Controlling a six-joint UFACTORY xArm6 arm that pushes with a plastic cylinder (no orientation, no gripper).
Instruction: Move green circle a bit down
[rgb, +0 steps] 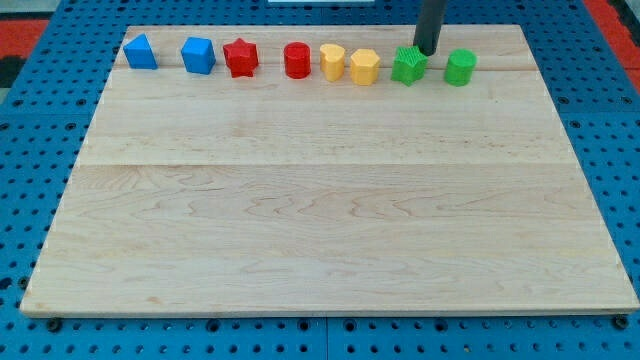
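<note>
**Along the top edge: my tip sits beside the wrong green block**

Near the view's top right, the green round cylinder block (460, 67) ends the row on the pale wooden board (320, 220). My tip (427, 53), a bare rod grasping nothing, stands just beside the green star-shaped block (408, 65). Pushing down from here would likely shove the star instead. The cylinder stands upright, with no evident facing.

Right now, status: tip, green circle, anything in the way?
My tip at the view's top, behind the green star, up-left of the green circle. Circle in the top row, not yet moved down. Board below it bare.
</note>
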